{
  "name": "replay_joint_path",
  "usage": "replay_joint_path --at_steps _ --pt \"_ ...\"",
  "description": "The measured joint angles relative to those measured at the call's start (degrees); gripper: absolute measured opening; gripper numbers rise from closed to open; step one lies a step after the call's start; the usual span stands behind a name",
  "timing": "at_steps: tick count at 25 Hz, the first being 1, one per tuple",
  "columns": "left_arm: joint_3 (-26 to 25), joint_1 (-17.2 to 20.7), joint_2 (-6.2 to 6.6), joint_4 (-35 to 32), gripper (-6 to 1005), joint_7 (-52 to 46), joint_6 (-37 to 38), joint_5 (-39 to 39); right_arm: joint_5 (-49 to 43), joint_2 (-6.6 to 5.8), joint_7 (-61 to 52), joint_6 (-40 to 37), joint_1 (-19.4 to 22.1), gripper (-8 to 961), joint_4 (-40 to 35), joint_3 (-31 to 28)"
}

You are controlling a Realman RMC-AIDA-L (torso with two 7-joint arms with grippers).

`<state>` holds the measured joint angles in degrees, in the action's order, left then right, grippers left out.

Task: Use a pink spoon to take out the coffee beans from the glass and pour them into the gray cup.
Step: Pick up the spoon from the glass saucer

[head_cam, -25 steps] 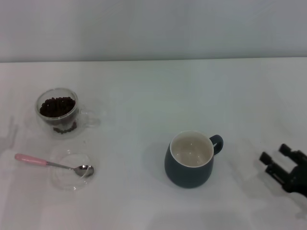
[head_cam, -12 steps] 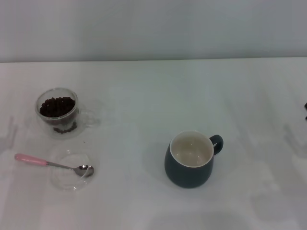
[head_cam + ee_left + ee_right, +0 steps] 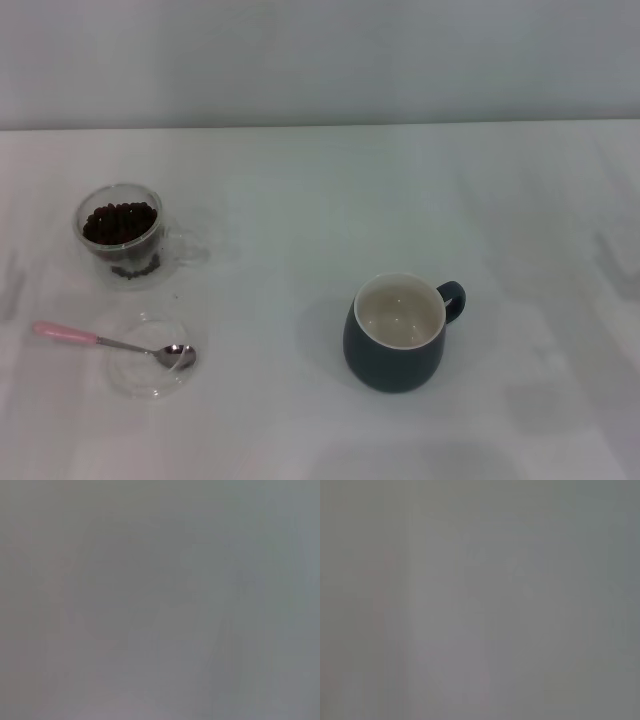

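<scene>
In the head view the glass point(image 3: 121, 236) stands at the left of the white table, filled with dark coffee beans point(image 3: 120, 222). In front of it the pink spoon point(image 3: 112, 343) lies with its silver bowl resting in a shallow clear glass dish point(image 3: 147, 370) and its pink handle pointing left. The gray cup point(image 3: 398, 332) stands upright near the middle, empty, with its handle turned to the right. Neither gripper shows in any view. Both wrist views show only a plain grey surface.
The white table point(image 3: 330, 190) runs back to a pale wall behind it. Nothing else stands on the table.
The right gripper, seen a second ago at the table's right edge, has moved off to the right and out of view. The objects have not moved.
</scene>
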<state>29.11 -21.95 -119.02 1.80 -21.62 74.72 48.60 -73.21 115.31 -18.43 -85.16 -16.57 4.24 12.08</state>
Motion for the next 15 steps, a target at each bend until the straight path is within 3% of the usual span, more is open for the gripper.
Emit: replay_joint_path --at_steps 15 --pt "0.5 3.5 0.29 -0.8 741 -2.4 0.2 1.1 0.0 0.0 1.5 4.6 -3.5 876 -0.5 -1.0"
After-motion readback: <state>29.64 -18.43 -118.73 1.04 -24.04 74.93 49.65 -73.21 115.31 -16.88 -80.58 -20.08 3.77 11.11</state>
